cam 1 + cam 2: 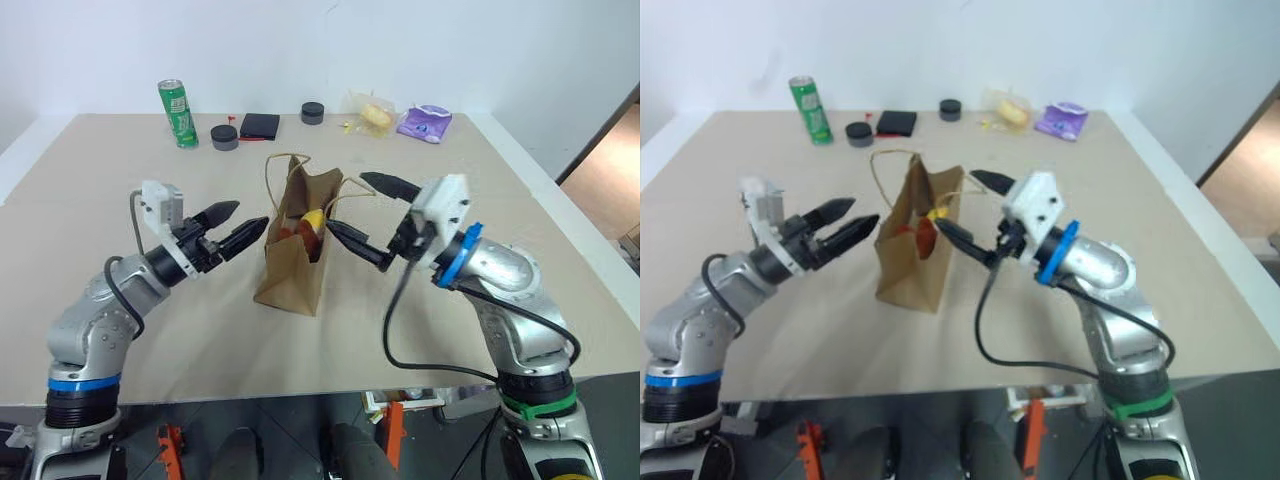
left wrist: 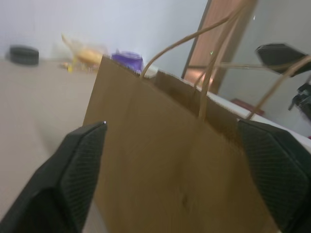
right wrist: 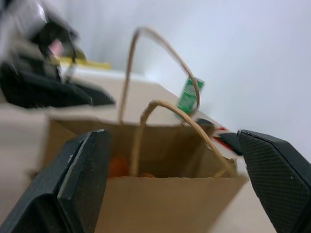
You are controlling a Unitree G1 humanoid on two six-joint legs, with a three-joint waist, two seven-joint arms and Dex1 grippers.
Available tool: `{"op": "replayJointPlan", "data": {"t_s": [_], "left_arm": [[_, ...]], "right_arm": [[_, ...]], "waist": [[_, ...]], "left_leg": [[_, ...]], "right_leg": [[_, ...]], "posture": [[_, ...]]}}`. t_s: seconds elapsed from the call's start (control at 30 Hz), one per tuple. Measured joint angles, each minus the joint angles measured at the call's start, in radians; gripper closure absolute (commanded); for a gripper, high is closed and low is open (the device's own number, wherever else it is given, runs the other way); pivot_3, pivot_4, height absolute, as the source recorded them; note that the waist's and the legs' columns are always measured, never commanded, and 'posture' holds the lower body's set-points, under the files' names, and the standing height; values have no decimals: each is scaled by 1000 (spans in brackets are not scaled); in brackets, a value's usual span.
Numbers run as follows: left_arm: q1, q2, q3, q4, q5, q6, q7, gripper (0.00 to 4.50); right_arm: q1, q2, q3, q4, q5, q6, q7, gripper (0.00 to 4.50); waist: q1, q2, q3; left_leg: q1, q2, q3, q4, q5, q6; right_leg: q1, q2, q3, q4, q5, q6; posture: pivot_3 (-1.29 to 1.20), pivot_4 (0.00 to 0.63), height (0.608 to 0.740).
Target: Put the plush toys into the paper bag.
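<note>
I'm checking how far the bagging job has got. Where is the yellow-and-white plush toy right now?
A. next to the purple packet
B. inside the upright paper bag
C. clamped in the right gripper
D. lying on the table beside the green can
B: the yellow-and-white plush toy shows through the open mouth of the paper bag, which stands upright between the open left gripper and open right gripper, neither holding anything.

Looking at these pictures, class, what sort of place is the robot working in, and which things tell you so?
Probably an indoor test or lab room rather than a home: a big plain beige table against a bare white wall, with unrelated items set out on it, such as a green can and a paper bag.
</note>
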Motion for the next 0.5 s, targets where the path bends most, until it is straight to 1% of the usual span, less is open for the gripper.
{"op": "replayJointPlan", "data": {"t_s": [0.07, 0.1, 0.13, 0.2, 0.23, 0.27, 0.3, 0.33, 0.37, 0.4, 0.43, 0.5], "left_arm": [[2, 52, 26, 3, -41, 40, -37, 97], [2, 58, 32, 3, -43, 44, -42, 97], [11, 76, 34, 1, -46, 46, -62, 97], [43, 104, 32, -12, -50, 54, -93, 0], [93, 126, 8, -39, -49, 62, -134, 0], [101, 126, -4, -46, -48, 62, -144, 0], [104, 126, -6, -48, -48, 62, -147, 0], [131, 127, -46, -87, -35, 58, -168, 0], [139, 127, -62, -100, -30, 58, -176, 0], [140, 127, -65, -102, -30, 58, -176, 0], [147, 125, -79, -109, -17, 52, -177, 0], [146, 113, -95, -112, 20, 27, -167, 0]], "right_arm": [[0, -44, -60, -19, 72, 75, -13, 0], [1, -57, -67, -19, 75, 86, -14, 0], [17, -92, -71, -20, 91, 125, -8, 0], [72, -137, -55, -18, 90, 156, 13, 507], [130, -152, 6, -14, 73, 175, 34, 771], [135, -151, 26, -13, 68, 177, 39, 1166], [136, -151, 31, -13, 67, 177, 40, 1166], [136, -147, 82, -13, 51, 175, 50, 1753], [136, -141, 97, -13, 48, 174, 51, 1943], [136, -140, 99, -13, 48, 174, 52, 1943], [127, -135, 124, -10, 32, 170, 54, 2471], [65, -101, 194, 29, -10, 149, 62, 3023]], "waist": [[1, 0, 0], [1, 0, 0], [1, 0, 0], [1, -1, -1], [1, -1, 0], [1, 0, 0], [0, 0, 0], [-3, 0, 0], [-3, 0, 0], [-3, 0, 0], [-3, 0, 0], [-6, 0, 0]], "left_leg": [[0, 0, 0, 0, 0, 0], [0, -1, 0, 0, 0, 0], [1, -1, 0, 0, 0, 0], [1, -1, 0, 0, 0, -1], [1, -1, 1, 0, -1, -1], [0, -1, 2, -1, -1, -1], [0, 0, 2, -1, -1, -1], [0, 0, 2, -1, -1, -1], [1, 0, 2, -1, -1, -1], [0, 0, 2, -1, -1, -1], [0, 0, 2, -1, -1, -1], [2, 1, 1, -1, -1, -1]], "right_leg": [[0, 0, 0, 0, 0, 0], [0, 0, 0, 0, 0, -1], [0, -1, 0, 0, 0, -1], [1, -1, 0, -1, -1, -2], [0, -1, 0, -1, -2, -2], [-1, -1, 1, 0, -2, -2], [-1, -1, 1, 0, -2, -2], [-1, 0, 1, -1, -2, -2], [-1, 0, 1, 0, -2, -2], [-1, 0, 1, 0, -2, -2], [-1, 0, 1, 0, -2, -2], [-1, 1, 0, 0, -1, -2]], "posture": [[0, 150, 740], [0, 150, 740], [0, 150, 740], [0, 150, 740], [0, 150, 740], [0, 150, 740], [0, 150, 740], [0, 150, 740], [0, 150, 740], [0, 150, 740], [0, 150, 740], [0, 150, 740]]}}
